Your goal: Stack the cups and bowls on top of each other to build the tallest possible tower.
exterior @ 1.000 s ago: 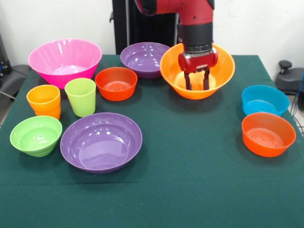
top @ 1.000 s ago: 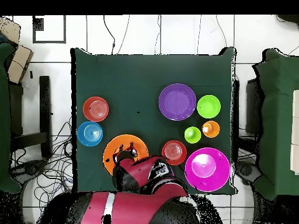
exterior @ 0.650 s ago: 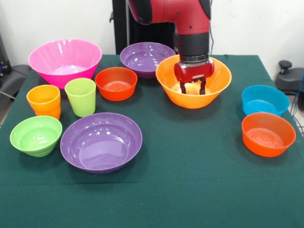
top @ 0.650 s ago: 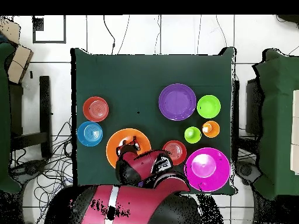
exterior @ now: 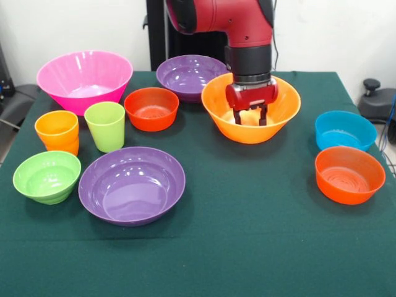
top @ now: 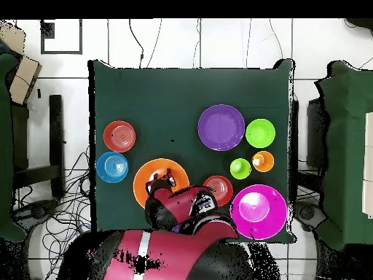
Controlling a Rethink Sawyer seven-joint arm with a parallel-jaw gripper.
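While inside the yellow-orange bowl (exterior: 250,108) | gripper (exterior: 250,117) jaws apart (nothing between them) | purple bowl (exterior: 189,75) just behind.

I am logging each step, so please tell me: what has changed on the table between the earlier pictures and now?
The large yellow-orange plastic bowl, with the gripper inside it, slid away from the far purple bowl and still overlaps its rim in the front view. The gripper sank slightly, fingers apart, seemingly astride the bowl's far wall. All other bowls and both cups stayed put.
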